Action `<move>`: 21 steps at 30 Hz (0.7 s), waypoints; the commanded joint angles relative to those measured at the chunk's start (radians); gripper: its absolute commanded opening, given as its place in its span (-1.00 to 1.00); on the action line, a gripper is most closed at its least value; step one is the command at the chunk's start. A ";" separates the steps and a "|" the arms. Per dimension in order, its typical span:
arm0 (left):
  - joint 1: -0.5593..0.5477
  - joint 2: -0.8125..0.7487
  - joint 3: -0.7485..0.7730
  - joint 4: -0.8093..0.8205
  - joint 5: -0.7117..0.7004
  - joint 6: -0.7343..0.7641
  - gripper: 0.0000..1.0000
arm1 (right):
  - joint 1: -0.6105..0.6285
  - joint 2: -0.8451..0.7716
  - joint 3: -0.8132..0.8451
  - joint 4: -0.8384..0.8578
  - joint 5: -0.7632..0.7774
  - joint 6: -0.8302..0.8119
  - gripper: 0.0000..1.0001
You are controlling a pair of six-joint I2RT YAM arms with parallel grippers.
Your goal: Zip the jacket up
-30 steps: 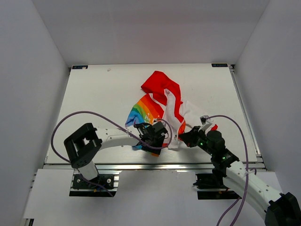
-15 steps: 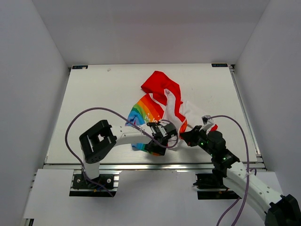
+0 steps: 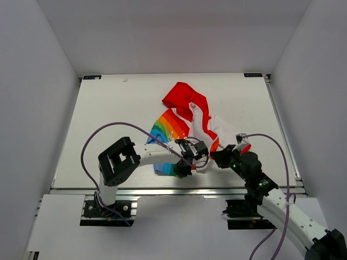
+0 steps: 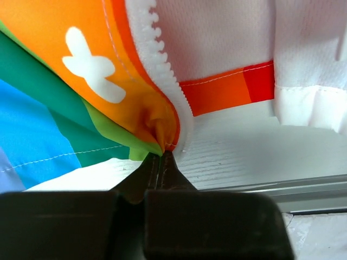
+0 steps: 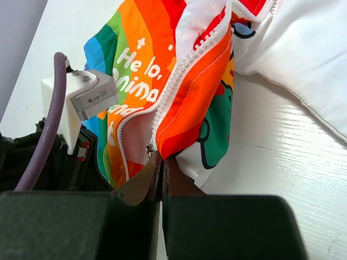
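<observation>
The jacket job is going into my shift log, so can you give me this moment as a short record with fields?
jacket: lying crumpled on the table, red hood farthest from the arms
zipper: open, white teeth rows apart
left gripper: shut, pinching the bottom corner of the rainbow panel beside the teeth
right gripper: shut on the lower end of the other front edge
stage: both lower ends held, not zipped yet

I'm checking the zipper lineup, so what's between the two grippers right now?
Only the bottom edge of the jacket: rainbow fabric and white zipper teeth, in the right wrist view.
</observation>
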 commanded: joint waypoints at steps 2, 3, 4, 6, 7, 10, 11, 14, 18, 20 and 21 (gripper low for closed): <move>0.006 0.076 -0.094 -0.010 -0.118 0.016 -1.00 | 0.003 -0.004 0.006 0.022 -0.005 -0.023 -1.00; 0.006 0.044 -0.099 0.000 -0.124 0.022 -1.00 | 0.003 -0.004 0.006 0.030 -0.043 -0.029 -1.00; 0.006 0.021 -0.106 0.013 -0.126 0.034 -1.00 | 0.003 -0.003 0.006 0.036 -0.061 -0.047 -1.00; 0.006 -0.068 -0.139 0.065 -0.129 0.045 -1.00 | 0.004 -0.009 0.006 0.068 -0.115 -0.069 -1.00; 0.006 -0.102 -0.154 0.088 -0.132 0.056 -1.00 | 0.003 -0.012 0.006 0.081 -0.132 -0.087 -1.00; 0.008 -0.239 -0.197 0.166 -0.146 0.064 -1.00 | 0.003 -0.009 0.025 0.091 -0.146 -0.091 -1.00; 0.008 -0.273 -0.205 0.181 -0.152 0.067 -1.00 | 0.003 -0.004 0.031 0.093 -0.146 -0.088 -1.00; 0.008 -0.415 -0.237 0.279 -0.187 0.071 -1.00 | 0.003 0.019 0.052 0.119 -0.181 -0.098 -1.00; 0.008 -0.585 -0.292 0.426 -0.225 0.099 -1.00 | 0.003 0.077 0.081 0.217 -0.317 -0.107 -1.00; 0.008 -0.667 -0.335 0.528 -0.242 0.110 -1.00 | 0.003 0.100 0.091 0.286 -0.354 -0.103 -1.00; 0.008 -0.689 -0.349 0.553 -0.250 0.110 -1.00 | 0.003 0.123 0.095 0.307 -0.379 -0.089 -1.00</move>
